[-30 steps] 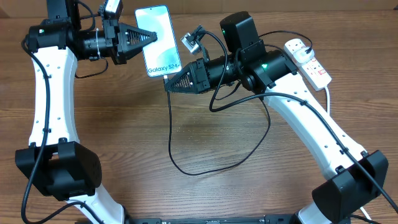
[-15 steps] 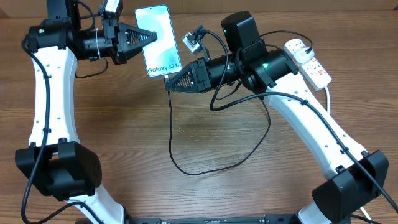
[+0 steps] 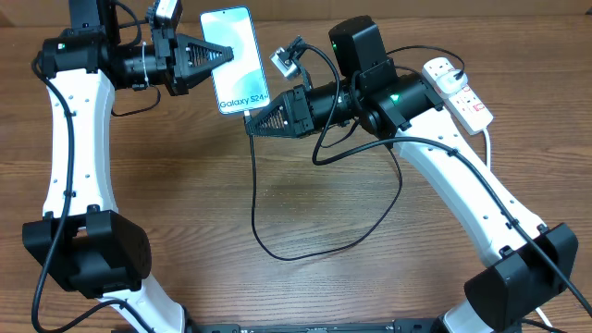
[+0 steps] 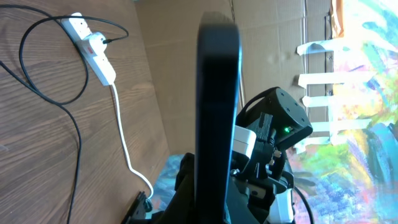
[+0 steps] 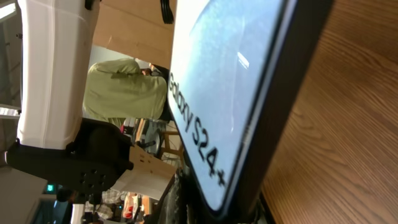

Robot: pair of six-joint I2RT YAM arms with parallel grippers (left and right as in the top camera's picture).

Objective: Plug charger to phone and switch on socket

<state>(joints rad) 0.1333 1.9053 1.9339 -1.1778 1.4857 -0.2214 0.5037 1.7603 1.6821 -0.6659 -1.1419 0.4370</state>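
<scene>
Left gripper (image 3: 225,55) clamped on phone (image 3: 235,55) left edge, phone at far centre. Right gripper (image 3: 250,127) fingers closed, pinching charger (image 3: 255,208) tip at phone bottom edge (cable loops below). Socket (image 3: 458,91) far right.

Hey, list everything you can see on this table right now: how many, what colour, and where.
phone: one, black edges, blue-teal screen, top centre
charger cable: one, black, loops over the table's middle from the phone's bottom edge
power strip: one, white with red switches, top right
white cord: one, white, runs from the power strip
table: one, brown wood
left gripper: one, black, gripping the phone's left edge
right gripper: one, black, at the phone's bottom edge, on the cable's tip
</scene>
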